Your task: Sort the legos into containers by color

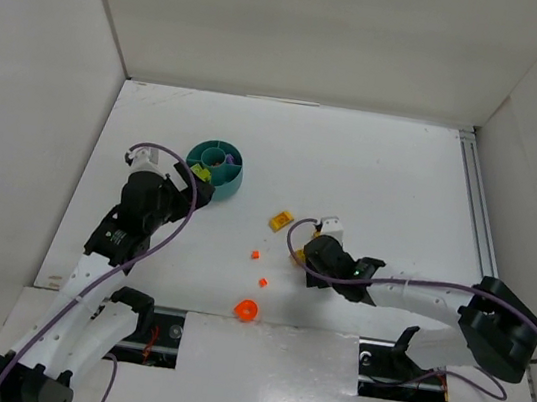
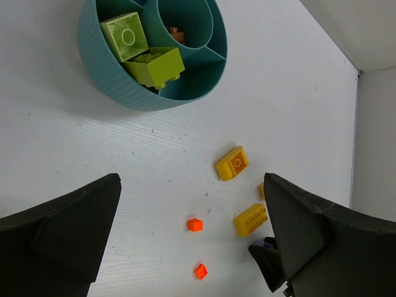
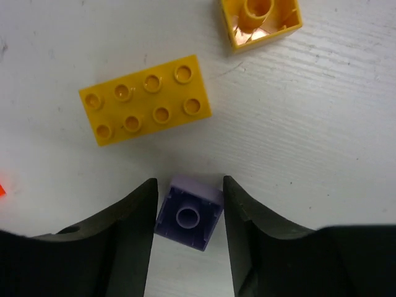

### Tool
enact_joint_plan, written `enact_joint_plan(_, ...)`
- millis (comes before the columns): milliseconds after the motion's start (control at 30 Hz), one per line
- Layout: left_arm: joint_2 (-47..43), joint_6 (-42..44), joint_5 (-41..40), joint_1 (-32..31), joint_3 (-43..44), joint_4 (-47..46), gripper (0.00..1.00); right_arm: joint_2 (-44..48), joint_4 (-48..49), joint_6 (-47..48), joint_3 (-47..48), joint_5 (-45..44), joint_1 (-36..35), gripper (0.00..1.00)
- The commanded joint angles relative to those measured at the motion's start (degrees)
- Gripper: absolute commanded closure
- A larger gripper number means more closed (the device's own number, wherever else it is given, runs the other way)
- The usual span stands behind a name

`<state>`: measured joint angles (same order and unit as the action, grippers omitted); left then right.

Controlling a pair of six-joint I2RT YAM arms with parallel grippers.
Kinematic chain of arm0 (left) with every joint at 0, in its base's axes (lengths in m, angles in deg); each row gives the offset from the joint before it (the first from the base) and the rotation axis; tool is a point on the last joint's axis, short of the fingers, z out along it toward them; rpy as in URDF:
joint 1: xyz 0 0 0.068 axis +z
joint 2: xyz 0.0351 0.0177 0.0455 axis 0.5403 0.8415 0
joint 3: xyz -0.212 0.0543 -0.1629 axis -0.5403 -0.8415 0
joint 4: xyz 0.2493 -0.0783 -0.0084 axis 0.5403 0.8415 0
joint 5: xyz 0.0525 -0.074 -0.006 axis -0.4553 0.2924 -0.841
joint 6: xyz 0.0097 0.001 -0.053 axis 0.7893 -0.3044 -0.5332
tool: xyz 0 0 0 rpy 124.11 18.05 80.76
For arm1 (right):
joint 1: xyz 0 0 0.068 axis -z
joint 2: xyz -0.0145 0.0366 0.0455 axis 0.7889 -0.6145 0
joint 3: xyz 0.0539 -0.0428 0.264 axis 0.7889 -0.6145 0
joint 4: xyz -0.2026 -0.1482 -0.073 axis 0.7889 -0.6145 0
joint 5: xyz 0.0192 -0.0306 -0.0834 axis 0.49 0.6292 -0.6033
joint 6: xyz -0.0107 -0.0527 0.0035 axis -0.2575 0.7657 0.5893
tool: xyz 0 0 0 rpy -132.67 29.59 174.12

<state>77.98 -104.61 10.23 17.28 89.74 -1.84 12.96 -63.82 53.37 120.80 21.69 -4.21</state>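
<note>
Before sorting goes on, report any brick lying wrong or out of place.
Three bricks lie upside down, hollow sides up: the two yellow square bricks and the purple brick between the fingers of the right gripper. In the dish, one green brick lies tilted against another. Nothing looks damaged.

we see a white table (image 1: 385,168) boxed in by plain white panels (image 1: 305,25) on three sides, with a metal rail (image 1: 477,207) along its right edge.

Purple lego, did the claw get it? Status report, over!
Right claw snug on both sides of purple lego, on table. Left claw open, empty, near teal dish. Yellow legos close by, not blocking.
</note>
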Motion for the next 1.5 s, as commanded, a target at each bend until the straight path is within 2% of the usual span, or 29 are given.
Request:
enact_joint_plan(0,-0.85,0.95,0.54,-0.31,-1.33,-1.53,0.0,-2.1,1.88,-6.57,0.89,-1.66,-0.57,0.53)
enact_joint_plan(33,-0.85,0.95,0.54,-0.31,-1.34,-1.53,0.0,-2.11,1.17,-6.58,0.89,-1.66,-1.18,0.64)
enact_joint_plan(133,-0.85,0.95,0.54,-0.31,-1.34,-1.53,0.0,-1.41,-0.76,-6.58,2.29,-2.89,-2.5,0.81)
enact_joint_plan(167,-0.85,0.95,0.54,-0.31,-1.34,-1.53,0.0,-0.71,-1.55,-6.06,3.69,-3.67,-2.51,0.95)
enact_joint_plan(200,-0.85,0.95,0.54,-0.31,-1.34,-1.53,0.0,0.08,-2.25,-4.92,4.66,-3.68,-3.03,0.98)
enact_joint_plan(233,-0.85,0.95,1.06,-0.31,-1.34,-1.53,0.0,0.87,-2.26,-0.38,6.93,-3.68,-3.03,0.98)
enact_joint_plan(467,-1.47,0.95,1.07,-0.31,-0.81,-0.83,0.0,-0.79,0.45,15.11,19.51,-2.45,-3.03,0.99)
enact_joint_plan(600,-2.0,-0.1,1.07,-0.31,-0.28,-0.3,0.0,-8.67,2.22,25.47,30.75,-2.98,-3.03,0.98)
enact_joint_plan(733,-2.0,0.42,-0.95,-0.31,0.5,0.13,0.0,-16.76,3.01,30.76,45.41,-4.91,-1.98,0.97)
enact_joint_plan(867,-2.0,0.42,-1.48,-0.31,1.73,1.19,0.0,-25.63,4.33,32.45,55.7,-0.88,2.14,0.97)
enact_joint_plan(1000,-2.52,0.42,-2.1,-0.31,1.74,1.19,0.0,-34.96,4.95,33.06,65.38,9.38,5.75,0.97)
enact_joint_plan(1100,-3.05,0.42,-2.1,-0.31,1.13,1.72,0.0,-41.28,5.65,33.06,71.88,13.27,7.07,0.97)
enact_joint_plan(1233,-3.05,0.42,-2.71,-0.31,1.12,1.72,0.0,-46.14,5.65,32.45,76.74,16.79,8.22,0.97)
enact_joint_plan(1467,-2.52,0.42,-2.71,-0.31,1.12,1.19,0.0,-49.13,8.11,30.51,78.59,20.58,8.74,0.95)
